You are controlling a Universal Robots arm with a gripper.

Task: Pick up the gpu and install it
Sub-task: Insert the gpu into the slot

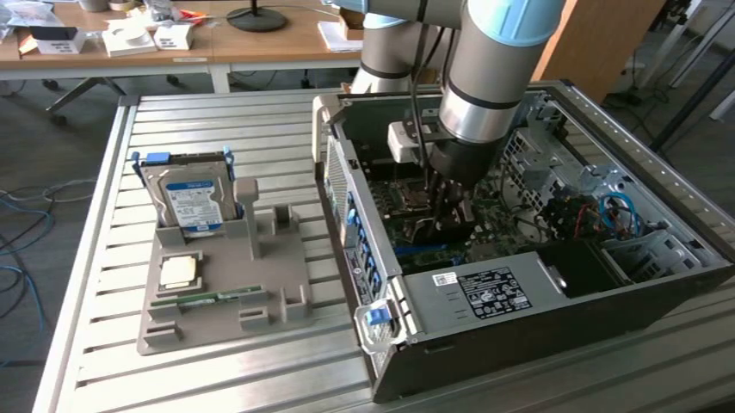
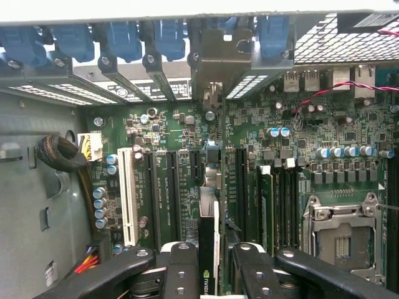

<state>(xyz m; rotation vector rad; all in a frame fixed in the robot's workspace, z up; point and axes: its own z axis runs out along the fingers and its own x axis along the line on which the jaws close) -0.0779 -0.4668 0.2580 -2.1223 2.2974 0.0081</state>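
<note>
In the wrist view I see the gpu (image 2: 207,246) edge-on, a thin dark card with a green logo. It stands upright between my two black fingers (image 2: 181,268), and my gripper (image 2: 210,274) is shut on it. The card runs along a black expansion slot of the green motherboard (image 2: 336,131). Its silvery bracket (image 2: 215,62) sits at the case's rear slot openings, among the blue clips. In the exterior view my gripper (image 1: 442,202) reaches straight down into the open computer case (image 1: 517,297). I cannot tell whether the card is fully seated.
A white slot (image 2: 128,199) and more black slots lie beside the card, with memory slots and the processor socket (image 2: 340,240) on its other side. On the exterior view's left a grey fixture (image 1: 287,292) holds the hard drive (image 1: 189,202), a chip (image 1: 178,273) and a memory stick (image 1: 206,298).
</note>
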